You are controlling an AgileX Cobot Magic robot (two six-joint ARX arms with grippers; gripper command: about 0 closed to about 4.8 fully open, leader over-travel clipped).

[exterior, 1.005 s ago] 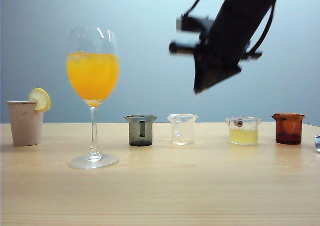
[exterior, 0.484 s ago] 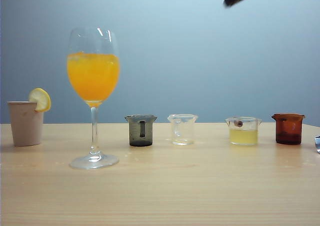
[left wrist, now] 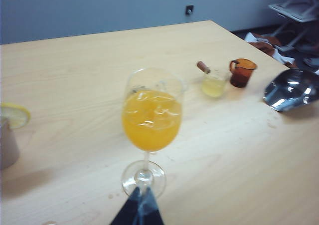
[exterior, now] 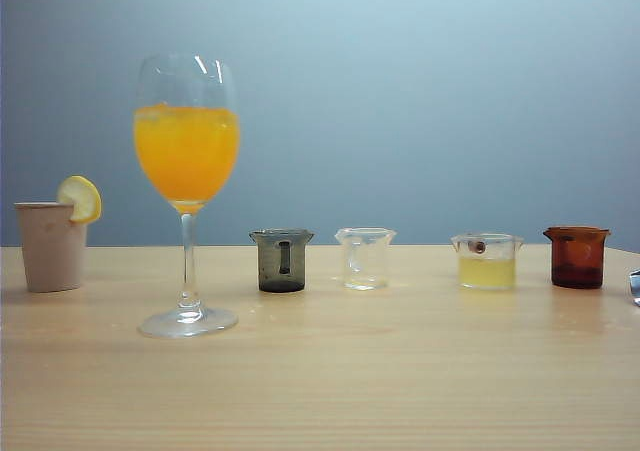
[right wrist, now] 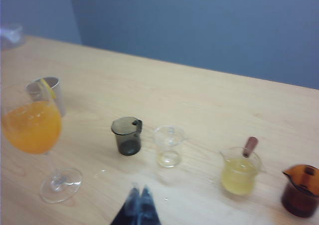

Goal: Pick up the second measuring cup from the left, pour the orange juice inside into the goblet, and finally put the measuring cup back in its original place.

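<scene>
on the worktop [exterior: 320, 391] nearest its front edge we see the goblet [exterior: 187, 191], its bowl full of orange juice [exterior: 186, 151]. behind it, in a row toward the back edge, the second measuring cup [exterior: 365, 258] stands upright and empty between a smoky grey cup [exterior: 282, 260] and a cup of pale yellow liquid [exterior: 487, 261]. our right gripper [right wrist: 139, 207] hangs above the front, tips pressed together, holding nothing. of the left gripper [left wrist: 137, 210] only a dark tip shows; we cannot tell its state.

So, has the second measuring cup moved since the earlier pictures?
No. The second measuring cup stands empty, unmoved, between the smoky grey cup and the pale yellow cup.
</scene>
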